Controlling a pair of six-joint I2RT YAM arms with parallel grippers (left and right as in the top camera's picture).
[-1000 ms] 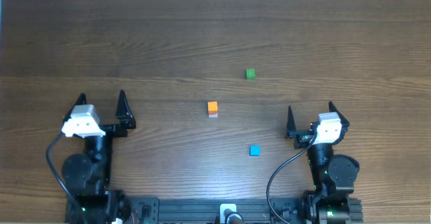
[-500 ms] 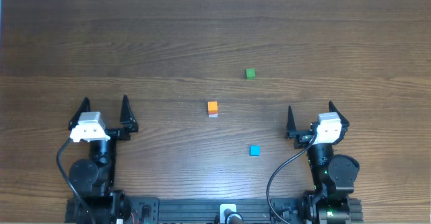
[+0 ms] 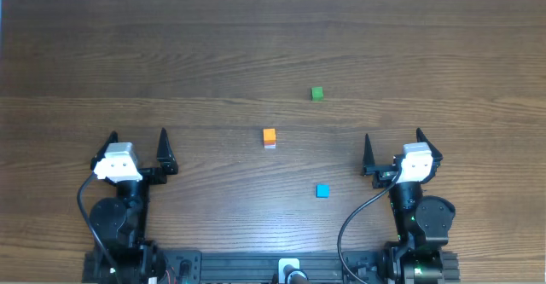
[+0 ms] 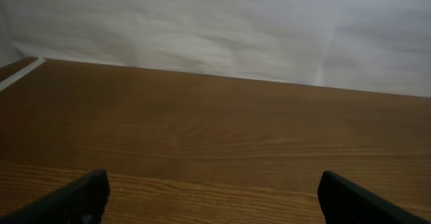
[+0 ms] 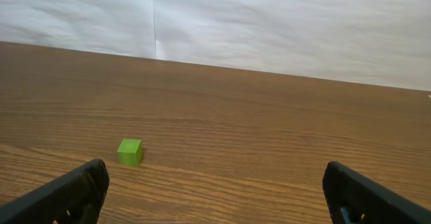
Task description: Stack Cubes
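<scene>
1. Brown wooden table (image 3: 256, 37) fills the top view, its grain running across from side to side. The orange cube (image 3: 270, 135) sits near the middle of it, with a paler strip showing at its near edge; whether that strip is the cube's own side or something beneath it cannot be told.
2. In the same view, the left arm (image 3: 118, 211) stands well to the left of the orange cube, folded back close to its base. The left gripper (image 3: 138, 137) points up the table with its two dark fingers spread wide and nothing between them.
3. The right arm (image 3: 414, 211) stands well to the right of the orange cube, folded in the same compact way. The right gripper (image 3: 392, 137) is also spread wide and holds nothing.
4. The green cube (image 3: 317, 93) lies beyond the orange cube and to its right, apart from it. The blue cube (image 3: 322, 191) lies nearer the arm bases than the orange cube, also to its right and apart. No gripper touches any cube, and nothing stands between the grippers and the cubes.
5. In the left wrist view, the dark fingers (image 4: 77, 197) sit far apart and high over bare wood, and a white backdrop (image 4: 215, 29) rises behind the table's far edge.
6. In the right wrist view, the fingers (image 5: 67, 197) are likewise far apart. The green cube rests flat on the table ahead of them, well clear of both, and the same white backdrop stands behind.
</scene>
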